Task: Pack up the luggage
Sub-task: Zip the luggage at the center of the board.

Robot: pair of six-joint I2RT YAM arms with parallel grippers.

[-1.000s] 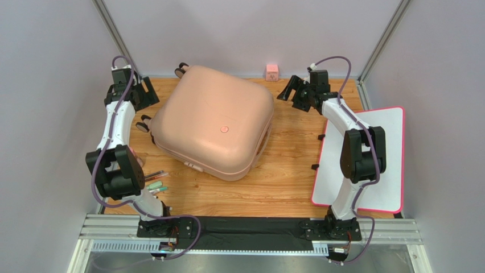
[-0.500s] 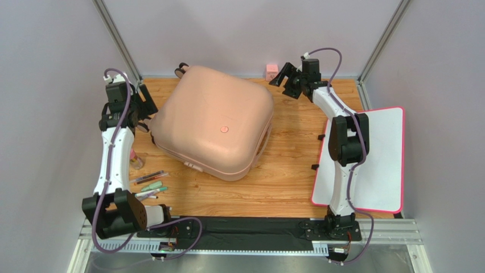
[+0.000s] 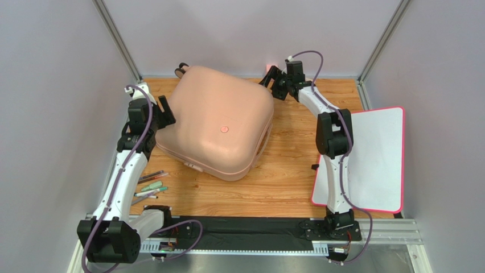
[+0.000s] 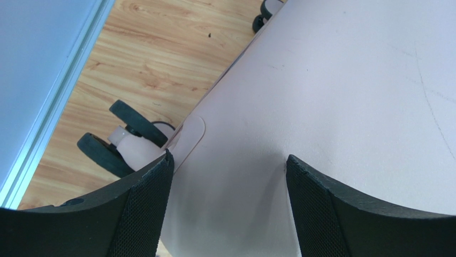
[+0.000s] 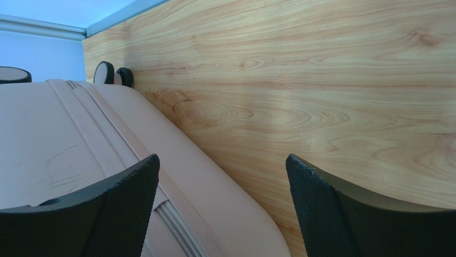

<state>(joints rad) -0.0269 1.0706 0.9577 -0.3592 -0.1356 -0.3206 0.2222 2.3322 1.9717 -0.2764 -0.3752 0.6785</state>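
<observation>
Lying shut on the tabletop (image 3: 284,170) is the luggage (image 3: 213,122). The left pincer (image 3: 166,112) gapes empty over its left edge, the right pincer (image 3: 272,80) likewise beside its far-right corner.

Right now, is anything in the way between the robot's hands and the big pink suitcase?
Nothing visible is. The left jaws stand open right over the luggage at its left corner, by a wheel. The right jaws stand open at its far right corner, over its edge and the wooden table.
</observation>
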